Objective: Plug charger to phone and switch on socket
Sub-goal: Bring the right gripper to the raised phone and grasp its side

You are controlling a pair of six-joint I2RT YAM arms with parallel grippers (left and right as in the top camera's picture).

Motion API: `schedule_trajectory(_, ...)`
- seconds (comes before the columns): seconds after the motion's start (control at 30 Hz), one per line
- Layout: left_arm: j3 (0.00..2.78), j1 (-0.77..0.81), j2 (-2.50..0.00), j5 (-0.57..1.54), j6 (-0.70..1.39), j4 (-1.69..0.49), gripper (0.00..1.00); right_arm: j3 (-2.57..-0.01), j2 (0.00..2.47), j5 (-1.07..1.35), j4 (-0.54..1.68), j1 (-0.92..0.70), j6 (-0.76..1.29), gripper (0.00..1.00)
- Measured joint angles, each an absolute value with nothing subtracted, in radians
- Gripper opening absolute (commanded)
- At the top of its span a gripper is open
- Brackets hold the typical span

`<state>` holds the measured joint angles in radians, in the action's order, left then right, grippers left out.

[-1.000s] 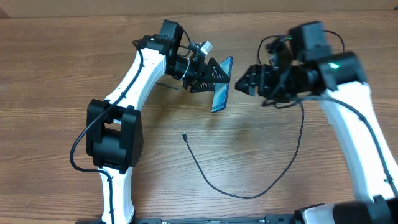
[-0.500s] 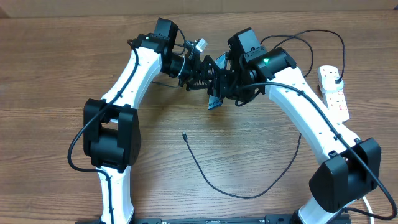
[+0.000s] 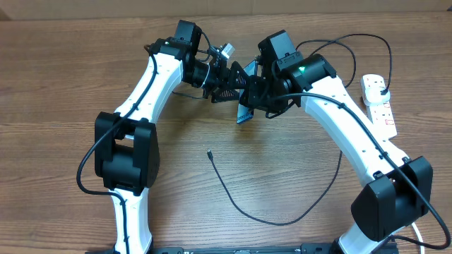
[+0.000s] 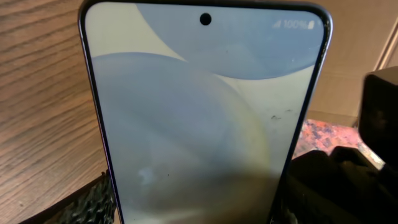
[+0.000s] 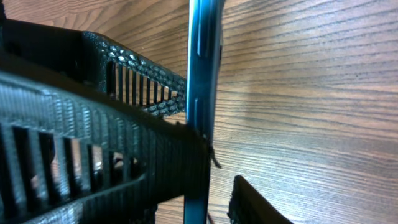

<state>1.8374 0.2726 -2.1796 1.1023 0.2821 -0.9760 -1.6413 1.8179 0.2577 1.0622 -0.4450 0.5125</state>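
Note:
The phone (image 3: 245, 113) is held up off the table on its edge, its light blue screen filling the left wrist view (image 4: 199, 112). My left gripper (image 3: 236, 87) is shut on the phone's lower part, with a textured finger (image 4: 87, 205) beside it. My right gripper (image 3: 254, 97) is up against the phone from the right. In the right wrist view the phone's thin edge (image 5: 200, 74) stands between its fingers, with a gap to the right finger (image 5: 255, 202). The charger's thin black cable (image 3: 268, 219) lies on the table, its tip (image 3: 209, 152) free. The white socket (image 3: 379, 107) lies far right.
The wooden table (image 3: 70, 85) carries the charger cable looping from the middle front up the right side toward the socket. More black cable arcs behind my right arm (image 3: 367, 42). The two arms meet over the table's back middle.
A second ago my right gripper was apart from the phone on its right; it has swung left and closed in around the phone. The left gripper has kept its hold.

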Motion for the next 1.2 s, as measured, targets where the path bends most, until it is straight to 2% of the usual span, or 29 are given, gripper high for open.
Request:
schedule_trajectory(0.13,1.837,0.273,-2.18,1.119,0.286,-0.976,0.8,-1.641,1.818,0.257,1.063,-0.448,0.513,0.36)
schedule_trajectory(0.33,1.837,0.273,-2.18,1.152,0.289,-0.976,0.8,-1.641,1.818,0.257,1.064,-0.454,0.52,0.15)
schedule_trajectory(0.37,1.837,0.273,-2.18,1.153,0.289,-0.976,0.82,-1.641,1.818,0.257,1.063,-0.454,0.52,0.07)
schedule_trajectory(0.4,1.837,0.273,-2.18,1.156,0.289,-0.975,0.83,-1.641,1.818,0.255,1.063,-0.454,0.521,0.04)
schedule_trajectory(0.53,1.837,0.273,-2.18,1.161,0.289,-0.957,0.89,-1.641,1.818,0.236,1.064,-0.452,0.527,0.04)
schedule_trajectory(0.7,1.838,0.273,-2.18,1.184,0.289,-0.878,0.87,-1.642,1.816,0.263,1.05,-0.421,0.527,0.04)
schedule_trajectory(0.97,1.838,0.24,-2.187,1.452,0.367,-0.495,0.87,-1.649,1.76,0.53,0.945,-0.302,0.447,0.04)
schedule_trajectory(1.0,1.838,0.239,-2.187,1.468,0.394,-0.443,0.86,-1.649,1.76,0.579,0.933,-0.296,0.425,0.04)
schedule_trajectory(1.1,1.841,0.242,-2.188,1.512,0.541,-0.248,0.75,-1.649,1.76,0.679,0.909,-0.295,0.359,0.04)
schedule_trajectory(1.2,1.842,0.242,-2.188,1.534,0.717,-0.076,0.72,-1.649,1.76,0.709,0.876,-0.295,0.326,0.04)
